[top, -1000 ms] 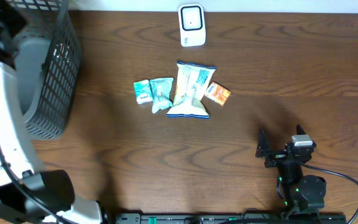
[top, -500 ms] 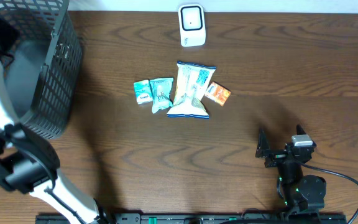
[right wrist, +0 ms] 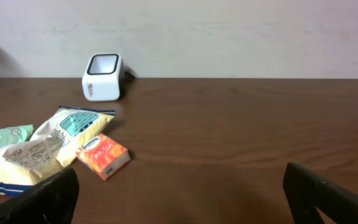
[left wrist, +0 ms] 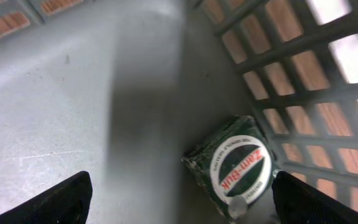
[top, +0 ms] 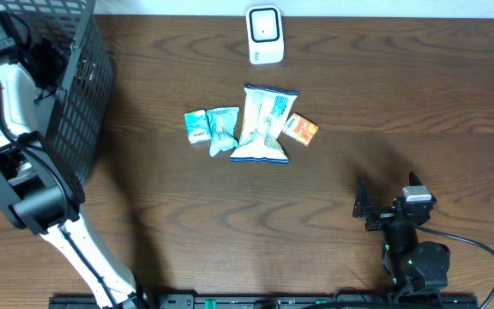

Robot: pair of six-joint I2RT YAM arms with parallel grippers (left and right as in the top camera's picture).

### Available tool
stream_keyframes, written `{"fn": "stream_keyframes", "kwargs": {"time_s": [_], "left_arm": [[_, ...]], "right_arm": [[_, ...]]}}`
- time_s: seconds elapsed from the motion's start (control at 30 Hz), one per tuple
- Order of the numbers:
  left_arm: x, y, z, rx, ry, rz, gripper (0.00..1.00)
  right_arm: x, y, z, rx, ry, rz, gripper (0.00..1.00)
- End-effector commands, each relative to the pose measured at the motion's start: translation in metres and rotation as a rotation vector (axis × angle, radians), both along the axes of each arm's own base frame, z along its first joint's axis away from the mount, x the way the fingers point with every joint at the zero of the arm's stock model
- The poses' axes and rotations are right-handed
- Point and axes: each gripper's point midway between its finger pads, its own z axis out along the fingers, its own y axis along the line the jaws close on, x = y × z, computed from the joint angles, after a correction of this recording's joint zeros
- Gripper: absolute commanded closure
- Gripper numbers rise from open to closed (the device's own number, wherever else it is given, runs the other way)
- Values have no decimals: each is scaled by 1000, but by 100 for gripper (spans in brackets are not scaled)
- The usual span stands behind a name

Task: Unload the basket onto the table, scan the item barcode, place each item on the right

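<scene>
We see the left gripper (left wrist: 188, 200) open in the basket (top: 80, 103) over a tin (left wrist: 238, 168). The right gripper (right wrist: 185, 196), fingers cropped, gapes too.

Evenly lit overhead with soft shadows on the table (top: 401, 103), blurred and glare-blown through the basket mesh (left wrist: 316, 94) at upper right of the left wrist view

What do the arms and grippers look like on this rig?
Left arm: white links, black joints, black cable running alongside. Right arm: black, small green lights, black cable looping off to one side. Left gripper and right gripper: plain black wedge-shaped fingers.
</scene>
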Motion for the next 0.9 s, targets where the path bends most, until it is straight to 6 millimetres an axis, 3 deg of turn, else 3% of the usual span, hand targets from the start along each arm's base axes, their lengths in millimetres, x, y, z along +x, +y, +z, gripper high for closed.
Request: {"fn": "stream_keyframes", "kwargs": {"time_s": [0.0,0.2,0.5,0.77,0.87], "left_arm": [[0,0,-23,-24,28,6,9],[6,0,-39,-39,25,-1,9],[30,-14,-40,-158,-88,-15,9],[28,-15,-74,-184,-40,-11,9],[28,-15,-82,-186,-35,-11,14]], "right_arm": [[0,-1,-1,10,3,-7,1],[0,-1,-1,10,3,-7,1],[0,-1,-1,10,4,-7,1],[0,-1,-1,10,3,-7,1],[0,-1,-1,10,4,-7,1]]}}
